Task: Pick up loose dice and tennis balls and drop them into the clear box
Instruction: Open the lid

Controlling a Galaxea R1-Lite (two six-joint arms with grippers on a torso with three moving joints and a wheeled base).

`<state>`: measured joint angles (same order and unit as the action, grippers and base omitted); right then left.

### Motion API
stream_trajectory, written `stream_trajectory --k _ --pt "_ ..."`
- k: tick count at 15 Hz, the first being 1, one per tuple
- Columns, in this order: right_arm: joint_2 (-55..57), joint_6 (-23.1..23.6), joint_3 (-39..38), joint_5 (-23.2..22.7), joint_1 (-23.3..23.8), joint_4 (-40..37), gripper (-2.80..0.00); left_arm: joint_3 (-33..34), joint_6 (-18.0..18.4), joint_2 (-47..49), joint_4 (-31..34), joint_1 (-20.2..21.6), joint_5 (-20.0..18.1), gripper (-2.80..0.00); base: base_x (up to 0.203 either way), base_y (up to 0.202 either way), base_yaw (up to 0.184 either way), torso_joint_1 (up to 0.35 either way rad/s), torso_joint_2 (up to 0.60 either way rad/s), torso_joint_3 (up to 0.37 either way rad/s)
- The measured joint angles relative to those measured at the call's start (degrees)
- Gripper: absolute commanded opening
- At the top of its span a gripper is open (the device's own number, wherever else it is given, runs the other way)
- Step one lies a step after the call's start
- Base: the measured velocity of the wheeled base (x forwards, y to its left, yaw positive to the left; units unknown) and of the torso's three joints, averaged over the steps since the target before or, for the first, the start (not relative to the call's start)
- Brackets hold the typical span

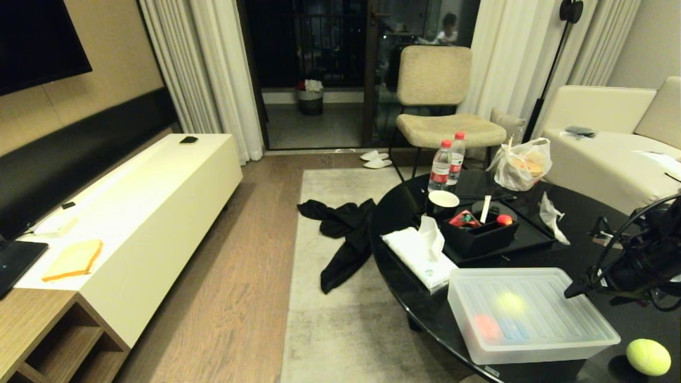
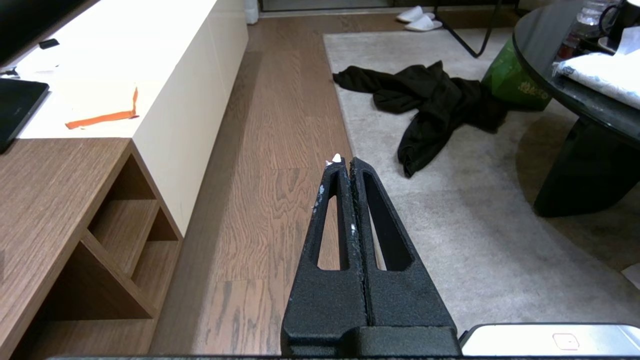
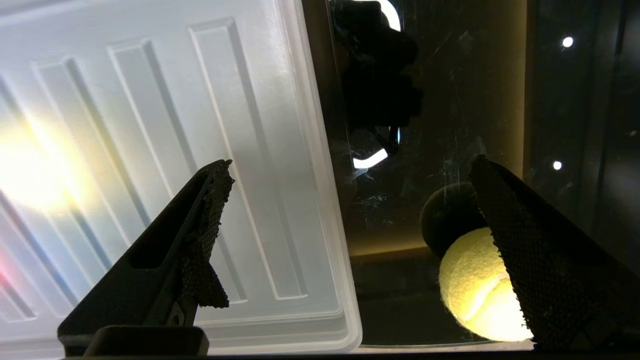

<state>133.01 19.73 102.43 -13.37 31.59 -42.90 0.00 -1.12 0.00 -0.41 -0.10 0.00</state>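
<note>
Lying loose on the black surface (image 1: 404, 223), the tennis ball (image 1: 648, 357) sits just beside the lidded clear box (image 1: 532, 315); you see perhaps another ball inside. Your right hand (image 3: 350, 200) hangs spread above both, left hand (image 2: 345, 162) pressed together.

Black table (image 1: 404, 223) bears clear box (image 1: 532, 340), tennis ball (image 1: 648, 357).

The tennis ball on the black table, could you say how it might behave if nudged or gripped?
The tennis ball is round on glossy black table, so probably rolls. Its fuzzy felt likely resists slipping.
</note>
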Motion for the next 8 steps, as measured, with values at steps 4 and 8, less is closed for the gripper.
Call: stream_trajectory --k 4,8 --pt "0.6 0.0 0.1 0.0 0.1 0.0 0.00 0.0 0.0 0.0 0.0 0.0 0.0 -2.80 0.000 0.000 0.000 0.000 0.00 0.000" --pt "0.7 0.1 0.3 0.1 0.2 0.0 0.00 0.0 0.0 0.0 0.0 0.0 0.0 -2.80 0.000 0.000 0.000 0.000 0.00 0.000"
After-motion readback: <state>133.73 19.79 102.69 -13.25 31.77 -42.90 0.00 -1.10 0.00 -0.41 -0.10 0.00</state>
